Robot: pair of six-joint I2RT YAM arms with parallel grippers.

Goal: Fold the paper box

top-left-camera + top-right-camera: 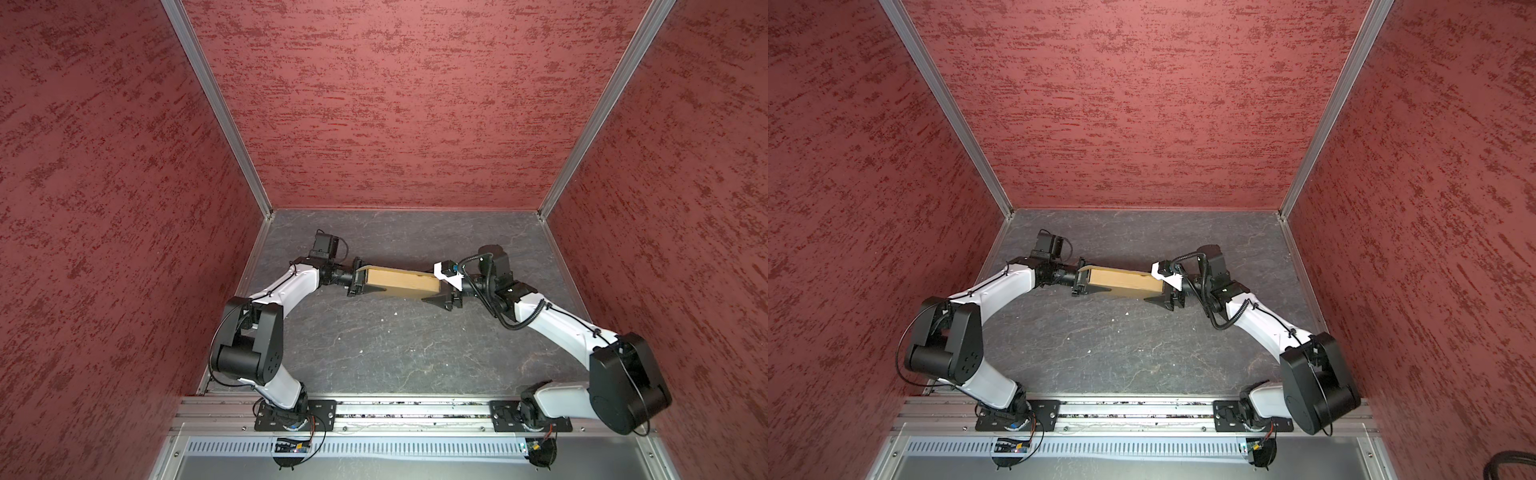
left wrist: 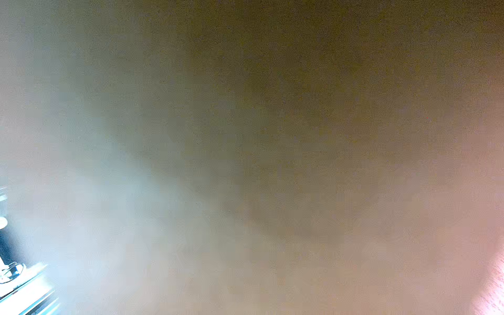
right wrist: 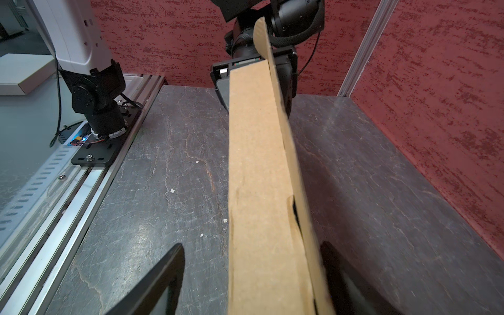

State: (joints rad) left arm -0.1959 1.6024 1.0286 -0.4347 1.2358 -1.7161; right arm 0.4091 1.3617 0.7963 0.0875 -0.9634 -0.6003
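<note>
Over grey tabletop (image 1: 374, 353), left fingers (image 3: 222, 87) clamp box (image 1: 401, 280); right fingers (image 3: 158, 286) straddle it open and should close squarely without crushing.

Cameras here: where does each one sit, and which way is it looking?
Top views: high behind the robot, looking down at table and far wall; left arm and right arm show whole, left gripper and right gripper at the ends of the box.
Left wrist: on the left arm; only a tan blur, something too near the lens.
Right wrist: on the right arm, looking along the box at the left gripper; own fingers flank the box.
Shared: top and right wrist views show box, table, left gripper.
</note>
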